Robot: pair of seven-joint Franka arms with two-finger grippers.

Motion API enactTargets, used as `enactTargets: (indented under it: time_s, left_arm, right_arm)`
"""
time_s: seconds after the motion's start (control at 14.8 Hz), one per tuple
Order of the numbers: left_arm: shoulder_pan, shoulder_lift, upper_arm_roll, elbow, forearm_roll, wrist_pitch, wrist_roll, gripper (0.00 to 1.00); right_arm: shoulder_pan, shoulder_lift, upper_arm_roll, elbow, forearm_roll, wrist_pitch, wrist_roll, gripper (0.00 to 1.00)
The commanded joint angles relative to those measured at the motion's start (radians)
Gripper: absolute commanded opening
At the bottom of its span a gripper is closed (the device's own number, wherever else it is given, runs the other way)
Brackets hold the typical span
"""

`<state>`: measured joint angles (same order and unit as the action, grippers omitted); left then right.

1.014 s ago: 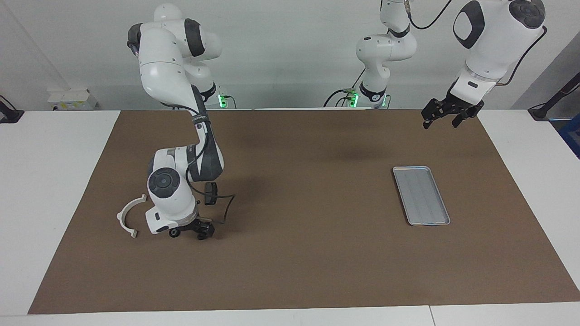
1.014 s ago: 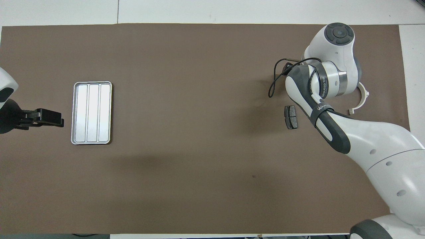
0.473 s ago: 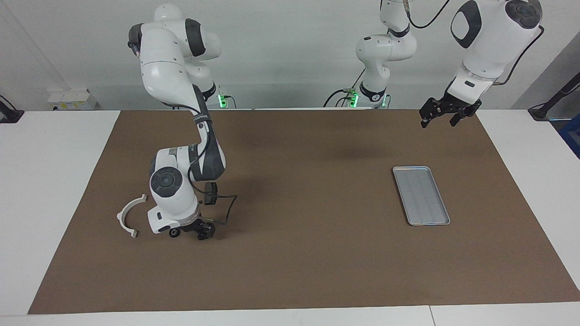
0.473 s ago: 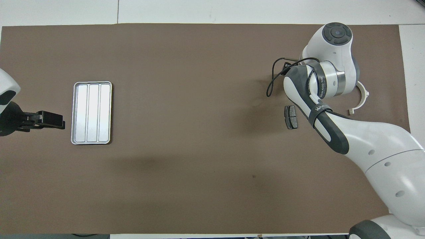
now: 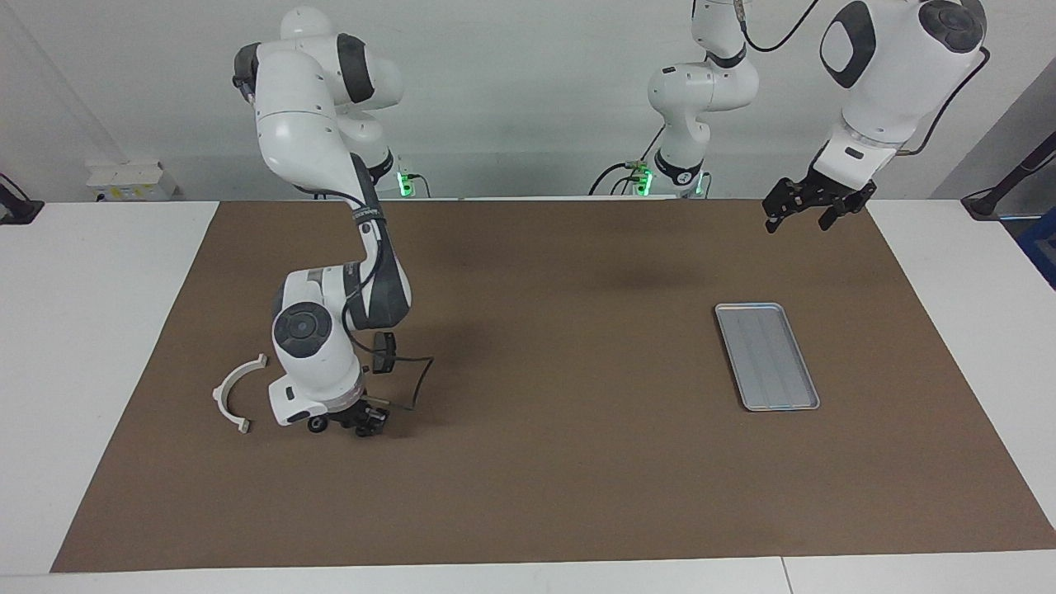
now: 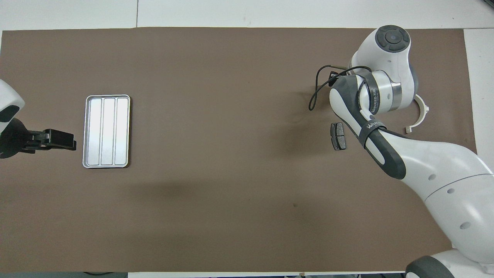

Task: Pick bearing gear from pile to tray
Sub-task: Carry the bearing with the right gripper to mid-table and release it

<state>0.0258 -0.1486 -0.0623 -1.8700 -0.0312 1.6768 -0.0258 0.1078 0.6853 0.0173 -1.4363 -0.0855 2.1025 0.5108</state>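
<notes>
Brown mat (image 5: 544, 462) covering the table. Left hand (image 5: 804, 210): raised at the tray's end of the mat, fingers apart, holding nothing. Tray (image 5: 766, 355): silver, toward the left arm's end. Brake pad (image 6: 338, 136): dark plate beside the right arm. White half-ring bracket (image 5: 233, 393): just beside the right hand. Right hand (image 5: 351, 425): down at the mat; cannot tell its finger state or contents.

Right gripper (image 5: 351, 426) fingers have drawn closer together.
</notes>
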Motion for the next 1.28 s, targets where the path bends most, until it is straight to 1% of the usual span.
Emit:
enactTargets:
  time_s: [0.0,0.2,0.34,0.47,0.61,0.74,0.81,0.88,0.95,1.08,1.22]
  left_arm:
    - [-0.003,-0.037,0.001,-0.041,-0.001,0.024,-0.009,0.98]
    - [-0.003,-0.039,0.001,-0.05,-0.001,0.027,-0.009,0.98]
    - [-0.004,-0.048,0.001,-0.07,-0.001,0.046,-0.011,0.98]
    - [-0.004,-0.065,0.001,-0.115,-0.001,0.081,-0.012,0.97]
    - [-0.004,-0.077,0.001,-0.136,-0.001,0.1,-0.013,0.97]
    - [-0.004,-0.077,-0.001,-0.135,-0.001,0.1,-0.013,0.97]
    - [-0.004,-0.077,-0.001,-0.135,-0.001,0.1,-0.019,0.97]
    - [-0.004,-0.077,-0.001,-0.135,-0.001,0.101,-0.025,0.97]
    - [-0.004,-0.077,-0.001,-0.136,-0.001,0.101,-0.025,0.97]
    - [-0.004,-0.077,-0.002,-0.138,-0.001,0.106,-0.025,0.97]
    - [-0.004,-0.077,-0.002,-0.144,-0.001,0.121,-0.026,0.97]
  right_arm:
    - [-0.013,0.026,0.006,0.016,0.006,0.025,0.025,0.28]
    - [-0.013,0.034,0.006,0.016,0.012,0.034,0.025,0.0]
    - [-0.013,0.034,0.006,0.016,0.01,0.034,0.025,0.0]
    - [-0.013,0.033,0.007,0.016,0.01,0.022,0.023,0.0]
    - [-0.013,0.025,0.01,0.04,0.012,-0.031,0.018,0.0]
    - [-0.01,0.01,0.018,0.132,0.012,-0.19,0.015,0.0]
    - [0.003,-0.016,0.02,0.17,0.013,-0.273,0.017,0.0]
    - [0.007,-0.05,0.047,0.189,0.024,-0.351,0.026,0.0]
    - [0.015,-0.085,0.079,0.192,0.039,-0.399,0.05,0.0]
    - [0.045,-0.13,0.119,0.194,0.056,-0.458,0.199,0.0]
    - [0.131,-0.142,0.144,0.224,0.056,-0.486,0.399,0.0]
